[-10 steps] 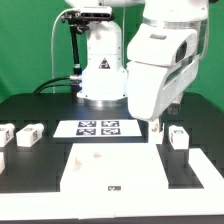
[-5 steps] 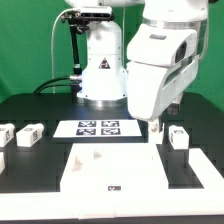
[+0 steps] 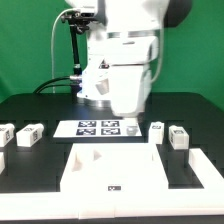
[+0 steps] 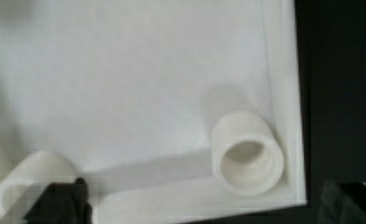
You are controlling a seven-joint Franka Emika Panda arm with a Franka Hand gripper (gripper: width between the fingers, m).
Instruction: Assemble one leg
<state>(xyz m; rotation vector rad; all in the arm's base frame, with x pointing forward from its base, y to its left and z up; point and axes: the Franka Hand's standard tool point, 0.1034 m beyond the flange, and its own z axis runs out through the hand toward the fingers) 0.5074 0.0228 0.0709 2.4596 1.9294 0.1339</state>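
The arm [image 3: 125, 60] stands over the marker board [image 3: 95, 127], wrist aimed down at the panel [image 3: 110, 165]. The end effector [image 4: 201, 205] is spread wide and holds nothing, with its fingers [image 4: 55, 200] flanking a socket [image 4: 251, 165]. Four legs [image 3: 157, 130], stubby white blocks with black tags, sit on the bench [image 3: 30, 105]. Two are at the panel's two o'clock and two at its ten o'clock.

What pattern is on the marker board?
The marker board is white with black-and-white square tags; clearest in the exterior view.
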